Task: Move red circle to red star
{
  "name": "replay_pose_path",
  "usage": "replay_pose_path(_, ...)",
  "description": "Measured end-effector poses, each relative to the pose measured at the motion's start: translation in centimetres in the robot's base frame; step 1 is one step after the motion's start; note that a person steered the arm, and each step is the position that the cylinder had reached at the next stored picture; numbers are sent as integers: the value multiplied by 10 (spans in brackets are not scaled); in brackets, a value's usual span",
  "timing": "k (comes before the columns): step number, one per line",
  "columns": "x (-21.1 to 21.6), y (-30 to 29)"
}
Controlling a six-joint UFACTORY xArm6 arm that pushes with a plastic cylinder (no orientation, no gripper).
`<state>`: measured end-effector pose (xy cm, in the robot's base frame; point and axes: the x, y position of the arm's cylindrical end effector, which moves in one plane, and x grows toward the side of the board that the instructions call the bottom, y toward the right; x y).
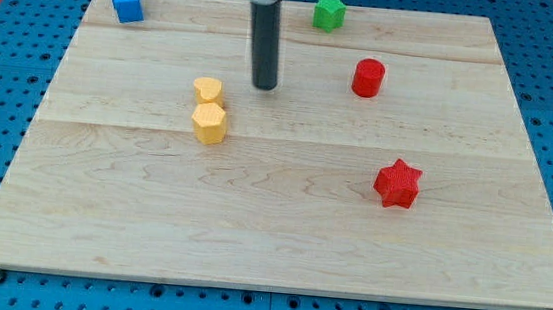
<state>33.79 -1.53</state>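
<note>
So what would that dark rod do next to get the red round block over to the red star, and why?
Probably my tip should first travel toward the view's top right, to get behind the red circle. Right now it sits to the circle's left, apart from it, while the red star lies below and slightly right of the circle. Pushing from where it is would likely send the circle sideways, not toward the star.

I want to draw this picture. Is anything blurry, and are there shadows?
In the camera view the blocks look sharp: the red circle and red star cast only small soft shadows. The rod's top edge looks smeared; my tip is blurred too. The wooden board shows no strong glare.
</note>
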Motion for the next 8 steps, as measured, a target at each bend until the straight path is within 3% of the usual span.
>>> replay_pose_path(1,-40,49)
replay_pose_path(2,-30,114)
replay_pose_path(5,78,115)
replay_pose_path(7,14,135)
replay_pose_path(8,35,142)
